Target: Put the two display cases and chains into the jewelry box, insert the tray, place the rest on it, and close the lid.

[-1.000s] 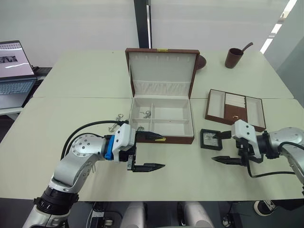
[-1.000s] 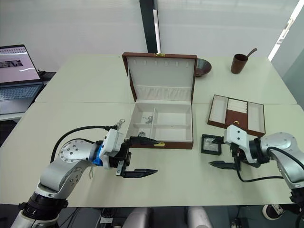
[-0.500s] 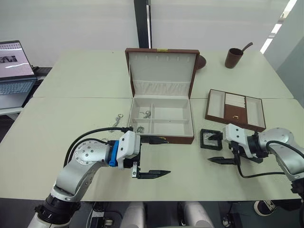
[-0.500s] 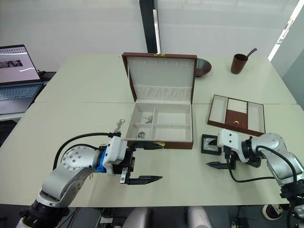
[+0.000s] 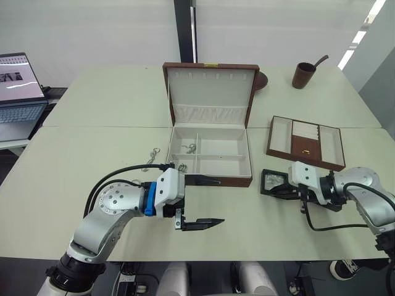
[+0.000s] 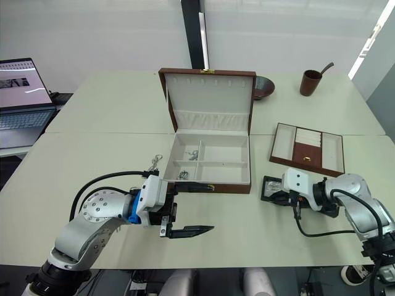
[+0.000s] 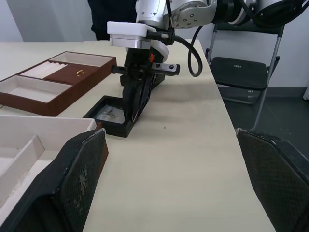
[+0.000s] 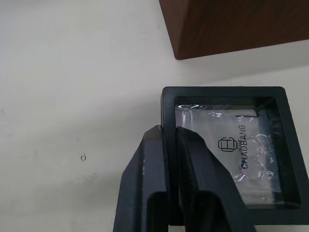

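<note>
Display case (image 5: 272,183) now pinched at its rim by right gripper (image 8: 166,137), release next; left gripper (image 5: 203,200) spread, idle.

One legible marking: "CHAOBANG", printed beside a small square logo on the clear film inside the display case (image 8: 224,154), seen in the right wrist view. In that picture the lettering runs vertically, with the logo on its 9 o'clock side. Silvery rings sit just beside the word, toward 3 o'clock. The laptop (image 5: 18,92) screen at the table's far left shows a picture; any text on it is too small to read.
</note>
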